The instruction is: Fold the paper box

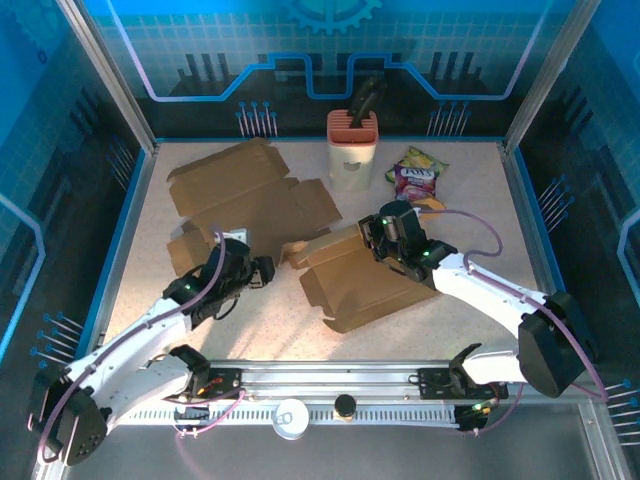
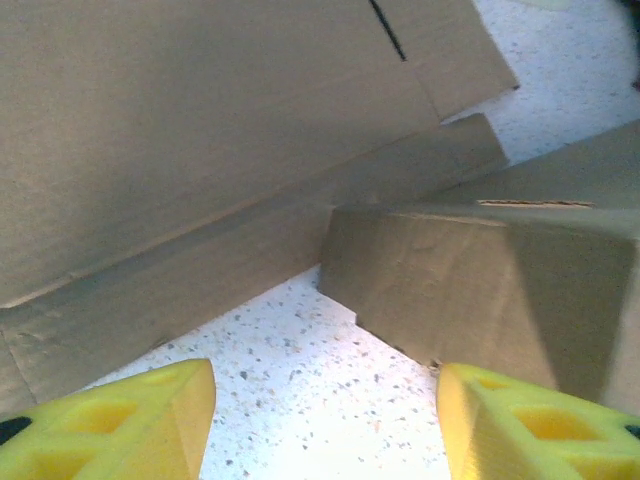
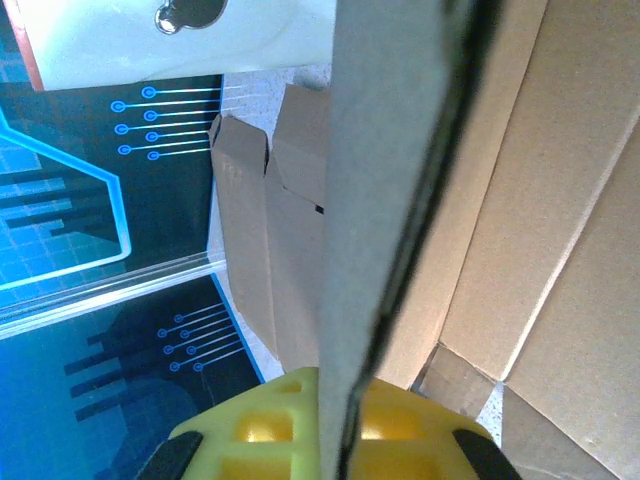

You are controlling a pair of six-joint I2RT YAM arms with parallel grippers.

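In the right end effector (image 3: 338, 415), pinched: paper box (image 1: 362, 287) flap

Flat brown cardboard sheet (image 2: 180, 130): cropped by the left wrist view's top and left edges.
Part-folded brown cardboard box (image 2: 500, 290): runs off the right edge there; its raised flap (image 3: 400, 180) is blurred in the right wrist view.
Left gripper (image 2: 325, 425): yellow fingertips (image 2: 130, 420) cut by the bottom edge.
Purple-and-yellow snack bag (image 1: 417, 178): print too small to read.
Dark object (image 1: 366, 97) in orange-rimmed white tub (image 1: 352, 160): unidentifiable.
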